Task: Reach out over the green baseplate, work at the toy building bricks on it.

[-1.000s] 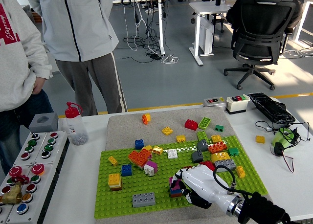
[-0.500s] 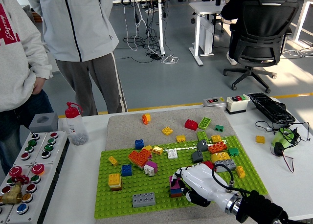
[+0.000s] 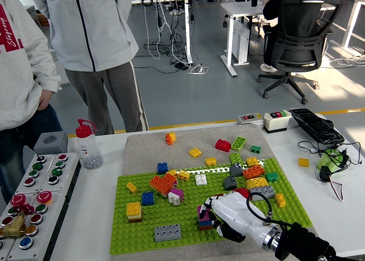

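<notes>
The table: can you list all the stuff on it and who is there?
Green studded baseplate: one, on a grey mat at the table's middle.
Toy building bricks: many, mixed colours, scattered on plate and mat; a grey flat brick near the front, an orange cluster left of middle.
Clear bottle with red cap: one, left of the mat.
Grey button panel: one, far left.
Black keyboard: one, far right.
Black office chair: one, behind the table.
People: three, two standing at the far left side and one mostly hidden, seated in the office chair.
Robot's right hand: white, fingers around a magenta stacked brick.
</notes>
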